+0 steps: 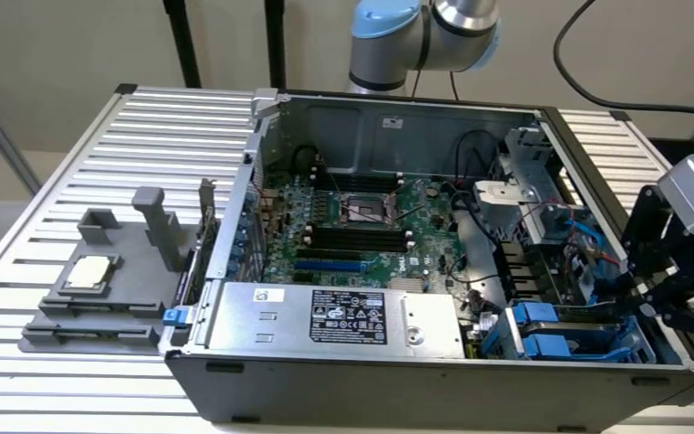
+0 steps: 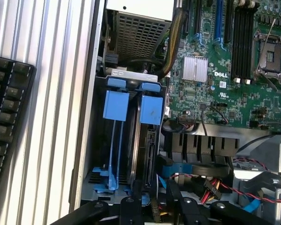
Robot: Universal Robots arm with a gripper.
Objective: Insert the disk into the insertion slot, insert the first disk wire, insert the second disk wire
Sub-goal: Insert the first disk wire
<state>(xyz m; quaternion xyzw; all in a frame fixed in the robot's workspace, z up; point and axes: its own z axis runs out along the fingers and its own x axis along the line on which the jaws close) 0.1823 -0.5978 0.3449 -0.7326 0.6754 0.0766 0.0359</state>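
Open case [image 1: 444, 398] lies on the slatted table [image 1: 70, 163]. The arm [image 1: 426, 36] shows above the case's back wall.

Gripper [image 2: 154, 213]: in the exterior view we find it at the case's edge on the exterior view's right, just beside the insertion slot [image 2: 99, 136]. In the wrist view its black body sits right at one end of that slot. It is a little under half open; we cannot tell whether it has hold of anything.

Insertion slot: a grey metal bay with blue rails, in the corner of the case. It lies between the case wall and the motherboard [image 2: 234, 70], next to the power supply [image 1: 335, 316].

Disk [image 2: 147, 145]: we read it as the dark slab standing on edge in the slot's compartment nearer the motherboard, capped by a blue tab [image 2: 151, 110]. The compartment nearer the case wall shows a second blue tab [image 2: 117, 105] and a thin blue rail; we cannot tell whether a drive sits there.

Wire bundle [image 2: 215, 187], red, yellow and black, lies near the gripper on the motherboard side of the slot. We cannot tell whether it meets the disk.

Outside the case, a keyboard [image 2: 4, 126] rests on the table. On the exterior view's left stands a grey fixture [image 1: 106, 307] carrying a chip [image 1: 88, 271].
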